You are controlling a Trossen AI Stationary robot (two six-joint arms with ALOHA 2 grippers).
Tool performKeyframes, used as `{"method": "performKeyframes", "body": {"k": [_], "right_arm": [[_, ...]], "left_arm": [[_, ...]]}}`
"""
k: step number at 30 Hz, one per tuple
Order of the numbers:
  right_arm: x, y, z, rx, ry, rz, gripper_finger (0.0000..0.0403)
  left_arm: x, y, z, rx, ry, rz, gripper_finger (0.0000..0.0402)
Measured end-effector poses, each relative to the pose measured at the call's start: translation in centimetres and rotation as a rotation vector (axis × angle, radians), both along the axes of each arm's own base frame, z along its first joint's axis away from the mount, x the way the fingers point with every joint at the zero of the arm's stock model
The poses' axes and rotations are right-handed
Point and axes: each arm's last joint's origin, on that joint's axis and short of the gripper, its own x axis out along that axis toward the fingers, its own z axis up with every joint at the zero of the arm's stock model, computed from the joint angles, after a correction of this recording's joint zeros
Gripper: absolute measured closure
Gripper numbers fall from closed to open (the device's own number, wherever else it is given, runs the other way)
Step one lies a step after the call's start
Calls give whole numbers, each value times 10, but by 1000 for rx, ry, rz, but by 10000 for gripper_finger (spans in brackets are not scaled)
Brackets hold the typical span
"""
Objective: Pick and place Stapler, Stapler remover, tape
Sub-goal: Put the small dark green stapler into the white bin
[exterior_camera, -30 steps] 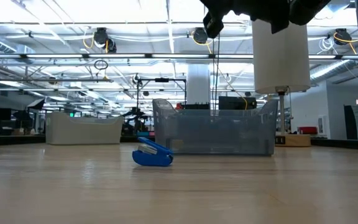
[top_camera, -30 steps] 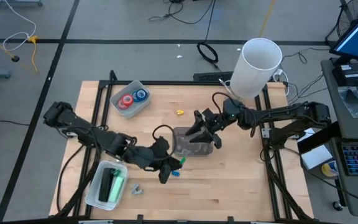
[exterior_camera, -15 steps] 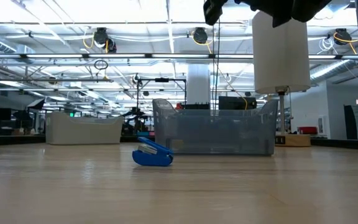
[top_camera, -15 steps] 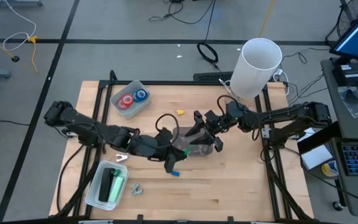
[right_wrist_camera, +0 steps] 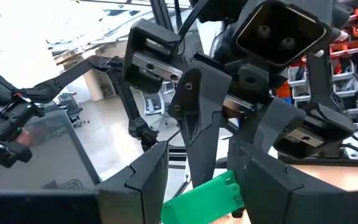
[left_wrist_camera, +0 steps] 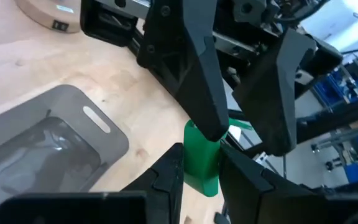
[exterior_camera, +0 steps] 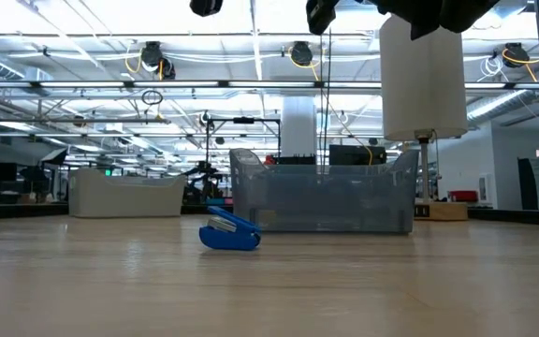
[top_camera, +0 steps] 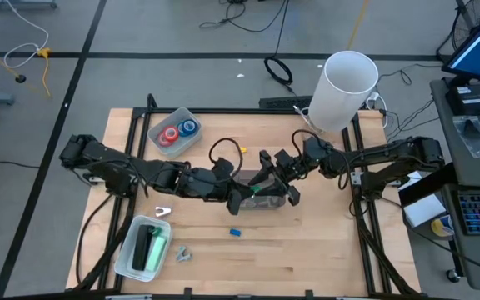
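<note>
Above the clear bin [top_camera: 261, 197], the left gripper's jaws pinch one green stapler [left_wrist_camera: 202, 158]; tape rolls [top_camera: 178, 132] fill another bin [top_camera: 167, 147].

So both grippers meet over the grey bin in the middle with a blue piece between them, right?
Not quite: the piece between them is green, not blue, as both wrist views show. The blue piece lies on the table. The rest holds: in the high view the left gripper and right gripper meet over the grey bin in the middle.
</note>
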Motion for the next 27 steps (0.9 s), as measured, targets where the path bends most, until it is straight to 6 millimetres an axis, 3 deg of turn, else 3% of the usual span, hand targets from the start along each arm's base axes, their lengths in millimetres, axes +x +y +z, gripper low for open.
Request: {"method": "performKeyframes", "body": {"k": [5,13,22,27], "right_arm": [[-2,-1,3,0,-12,-7,236],[-22,-7,26,-37,-73,-28,236],[-40,-7,25,-120,51,-109,236],[-41,-3,31,-126,-11,-104,236]], "left_arm": [[2,3,3,14,-28,10,309],[2,4,4,25,-33,22,309],[-11,7,23,81,-99,43,309],[-12,8,24,84,-102,44,309]]}}
